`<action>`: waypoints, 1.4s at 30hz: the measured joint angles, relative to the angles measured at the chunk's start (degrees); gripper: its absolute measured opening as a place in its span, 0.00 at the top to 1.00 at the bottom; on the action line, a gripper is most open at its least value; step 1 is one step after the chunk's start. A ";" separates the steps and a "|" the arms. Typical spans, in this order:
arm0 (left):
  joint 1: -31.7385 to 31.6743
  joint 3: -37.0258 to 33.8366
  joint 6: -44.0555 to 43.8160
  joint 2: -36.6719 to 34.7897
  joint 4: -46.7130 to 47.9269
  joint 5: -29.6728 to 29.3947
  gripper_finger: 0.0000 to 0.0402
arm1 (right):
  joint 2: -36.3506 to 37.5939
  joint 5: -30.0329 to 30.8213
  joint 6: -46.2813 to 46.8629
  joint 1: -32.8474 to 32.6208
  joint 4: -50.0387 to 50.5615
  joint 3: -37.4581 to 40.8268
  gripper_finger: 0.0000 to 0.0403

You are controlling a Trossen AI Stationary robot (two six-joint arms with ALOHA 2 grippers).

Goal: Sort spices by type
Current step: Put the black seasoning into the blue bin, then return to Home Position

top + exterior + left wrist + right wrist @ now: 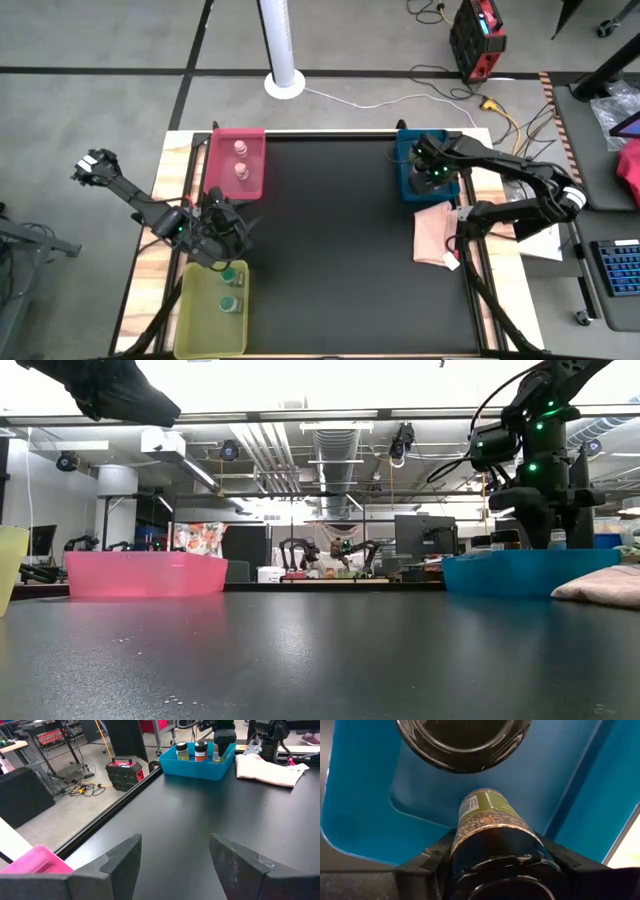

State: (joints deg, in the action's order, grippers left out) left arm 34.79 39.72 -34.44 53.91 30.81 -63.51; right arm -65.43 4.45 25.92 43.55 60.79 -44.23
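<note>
My right end effector [492, 851] grips a green-labelled spice jar [487, 817] inside the blue tray [360, 795], hidden from overhead. My left end effector [175, 857] hangs spread above the table [190, 815].

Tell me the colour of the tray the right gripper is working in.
Blue tray, clearest in the right wrist view.

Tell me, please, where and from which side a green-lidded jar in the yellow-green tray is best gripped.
The green-lidded jar stands upright in the yellow-green tray, lid up, near a second one. Probably best to come from straight above and close on the round lid or the body just under it; the tray walls block a side approach.
</note>
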 joint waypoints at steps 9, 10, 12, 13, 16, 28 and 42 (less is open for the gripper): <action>0.00 0.00 0.00 0.00 0.00 0.00 0.46 | 0.00 0.04 -0.05 0.00 -1.52 0.00 0.38; 0.00 0.00 0.00 0.00 0.00 0.00 0.46 | 0.00 0.04 -0.05 0.00 -1.52 0.00 0.36; 0.00 0.00 0.00 0.00 0.00 0.00 0.46 | 0.00 0.04 -0.05 0.00 -1.52 0.00 0.34; 0.00 0.00 0.00 0.00 0.00 0.00 0.46 | 0.00 0.04 -0.10 0.00 -1.52 0.00 0.33; 0.00 0.00 0.00 0.00 0.00 0.00 0.46 | 0.09 0.06 -0.34 0.00 -1.50 0.00 0.30; 0.00 0.02 -0.39 0.00 0.00 0.02 0.46 | 0.17 0.06 -1.09 0.00 3.40 -7.97 0.23; 0.00 0.02 -0.91 0.00 -0.51 3.63 0.46 | 7.42 0.02 -0.38 -8.23 6.69 -24.48 0.29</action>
State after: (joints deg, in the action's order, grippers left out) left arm 34.79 39.75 -35.34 53.91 30.30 -59.87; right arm -58.01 4.47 25.54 35.32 67.48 -68.70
